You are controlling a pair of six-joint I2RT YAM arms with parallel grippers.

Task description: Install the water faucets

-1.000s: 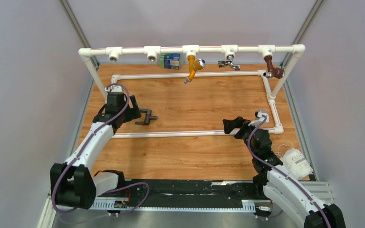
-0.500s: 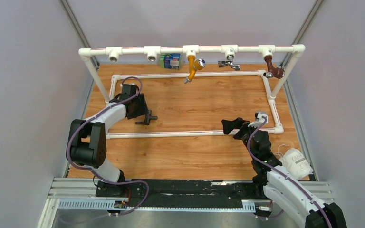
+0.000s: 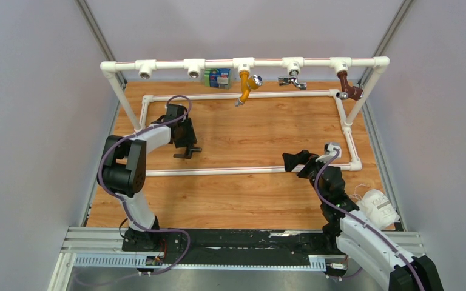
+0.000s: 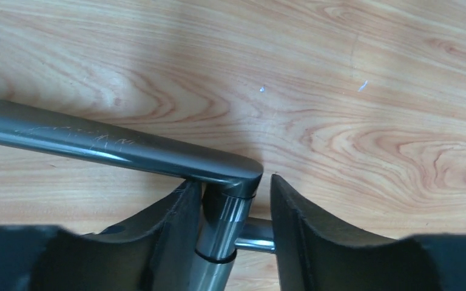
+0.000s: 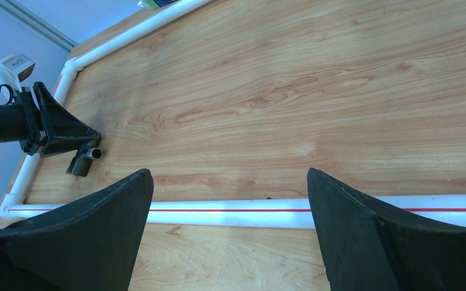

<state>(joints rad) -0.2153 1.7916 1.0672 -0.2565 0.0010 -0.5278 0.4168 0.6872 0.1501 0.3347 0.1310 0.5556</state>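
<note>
Dark faucet (image 4: pixel 115 148) lies on the table (image 3: pixel 249 194), uninstalled; left gripper (image 4: pixel 235 185) straddles its elbow, jaws half-open, not yet clamped; right gripper (image 5: pixel 229 176) gapes empty; two rail sockets (image 3: pixel 146 74) vacant.

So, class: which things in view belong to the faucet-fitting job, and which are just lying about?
Belongs to the job: dark grey faucet between the left fingers; white pipe rail with two empty sockets.
Lying about: small box by the rail; white bag at the near right; orange tap, chrome tap, brown tap, already on the rail.
</note>
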